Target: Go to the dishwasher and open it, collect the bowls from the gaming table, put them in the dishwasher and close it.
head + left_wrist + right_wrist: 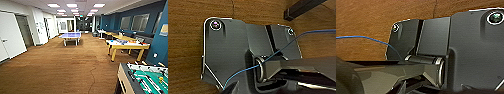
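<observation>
The gaming table (127, 45) is lying ahead to the right, long axis running across, nearer the right arm; I cannot tell either hand's opening.

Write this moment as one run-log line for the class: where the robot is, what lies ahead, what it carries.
place: games room, brown floor | right ahead: gaming table | near right: foosball table | far: table-tennis table | carried: nothing seen

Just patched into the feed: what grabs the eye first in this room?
The wide brown wood-look floor dominates, running down a long games room. On the right stands the yellow-framed gaming table against a deep blue wall, with a green-field foosball table nearest at lower right. Farther back, mid-room, sits a blue table-tennis table.
</observation>
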